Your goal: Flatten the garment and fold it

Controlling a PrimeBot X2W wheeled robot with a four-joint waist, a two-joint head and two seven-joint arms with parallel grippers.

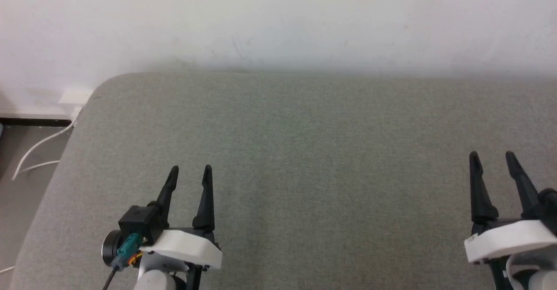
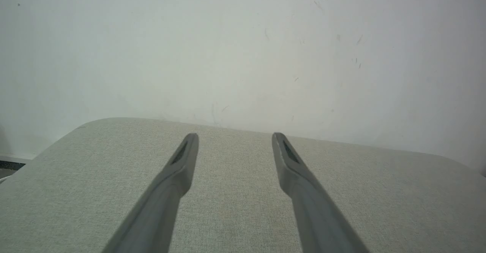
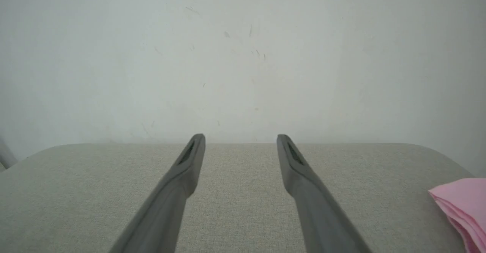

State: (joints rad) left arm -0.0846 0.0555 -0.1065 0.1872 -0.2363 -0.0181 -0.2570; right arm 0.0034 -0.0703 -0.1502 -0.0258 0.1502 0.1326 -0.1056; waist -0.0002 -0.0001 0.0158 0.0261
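The garment (image 3: 463, 207) is a light pink cloth lying in layers at the right edge of the right wrist view, on the grey padded table (image 3: 243, 192), to the right of my right gripper (image 3: 240, 139). That gripper (image 1: 491, 156) stands open and empty at the lower right of the head view. At the lower left, my left gripper (image 1: 190, 170) is open too, with nothing between its fingers (image 2: 186, 158). Both hover over bare grey fabric.
The grey table (image 1: 304, 150) has rounded far corners and ends against a white wall (image 1: 278, 20). On the left, a white cable (image 1: 39, 146) and a wall socket (image 1: 74, 97) sit beyond the table's edge, above the floor.
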